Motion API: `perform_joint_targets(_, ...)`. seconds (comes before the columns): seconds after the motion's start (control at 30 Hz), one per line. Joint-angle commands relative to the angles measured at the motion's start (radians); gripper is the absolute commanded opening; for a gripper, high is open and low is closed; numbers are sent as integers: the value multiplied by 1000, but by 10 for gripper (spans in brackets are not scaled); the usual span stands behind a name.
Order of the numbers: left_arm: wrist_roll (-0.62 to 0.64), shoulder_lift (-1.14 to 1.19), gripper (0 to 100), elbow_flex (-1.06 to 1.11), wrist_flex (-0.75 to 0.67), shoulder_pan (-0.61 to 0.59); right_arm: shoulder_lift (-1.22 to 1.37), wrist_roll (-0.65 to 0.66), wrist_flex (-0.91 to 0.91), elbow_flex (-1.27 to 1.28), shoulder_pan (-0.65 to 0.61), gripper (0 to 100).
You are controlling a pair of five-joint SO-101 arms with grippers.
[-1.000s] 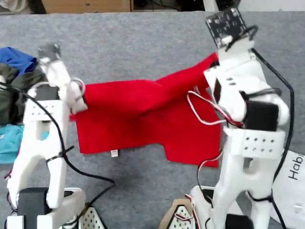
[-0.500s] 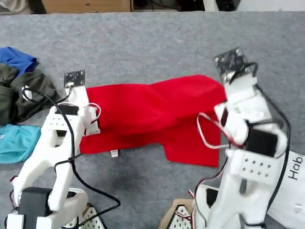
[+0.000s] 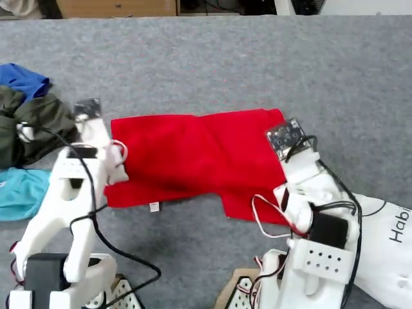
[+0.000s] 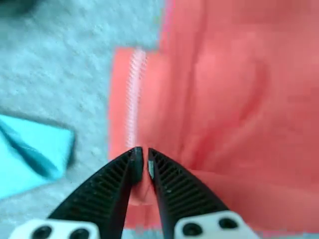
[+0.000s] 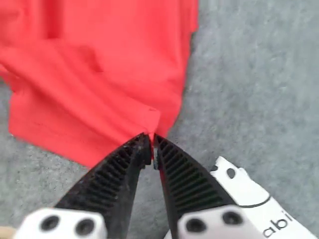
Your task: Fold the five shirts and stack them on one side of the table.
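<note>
Left gripper (image 4: 142, 160): the 2 black ribbed fingers are pressed together at the tips, with a thin pinch of the red shirt (image 4: 234, 99) caught between them. The pinch is at the shirt's edge, just beside a stitched hem.

Right gripper (image 5: 152, 144): fingers likewise closed down to the tips, nipping a small raised peak of the red shirt (image 5: 99, 59) at its edge. The fabric spreads away from the tips in soft creases.

High view: the red shirt (image 3: 193, 151) lies flat on the grey table (image 3: 225, 58), stretched between the 2 arms. The left arm (image 3: 64, 193) is at one short end and the right arm (image 3: 309, 212) at the other. 1 layer is doubled over another. A strip of the lower layer shows along the near edge, wider toward the right arm. A small white tag (image 3: 154, 206) sits on that near edge.

Beside the left arm, apart from the red shirt: a teal shirt (image 3: 22, 190), also seen near the left gripper (image 4: 30, 149). A dark olive shirt (image 3: 38, 119) and a blue shirt (image 3: 22, 77) lie bunched beyond it.

By the right arm's base: a white item with print (image 3: 386, 257); cannot tell what it is.
</note>
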Motion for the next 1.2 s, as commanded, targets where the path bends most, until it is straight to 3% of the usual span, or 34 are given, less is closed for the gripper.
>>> perform_joint_targets(0.0,-6,-10,19,52,-2,87,-25,6,-48,36,21,4)
perform_joint_targets(0.33,-6,-12,25,61,-20,57,-33,61,-57,76,21,13)
perform_joint_targets(0.43,-48,-12,104,61,14,58,-33,83,-40,76,22,91)
perform_joint_targets(0.53,-192,-12,216,51,72,51,-33,83,-12,62,15,178)
perform_joint_targets(0.6,-218,-12,243,41,94,49,-33,83,-8,50,15,202)
perform_joint_targets(0.8,-218,-13,145,-110,267,38,-33,77,69,-64,19,203)
perform_joint_targets(0.97,-216,-13,22,-327,391,-61,-24,38,89,-171,15,193)
perform_joint_targets(1.07,-190,-8,21,-442,402,-129,-15,-52,20,-197,12,80)
perform_joint_targets(1.17,-97,1,20,-496,319,-147,64,-64,-110,-199,-48,5)
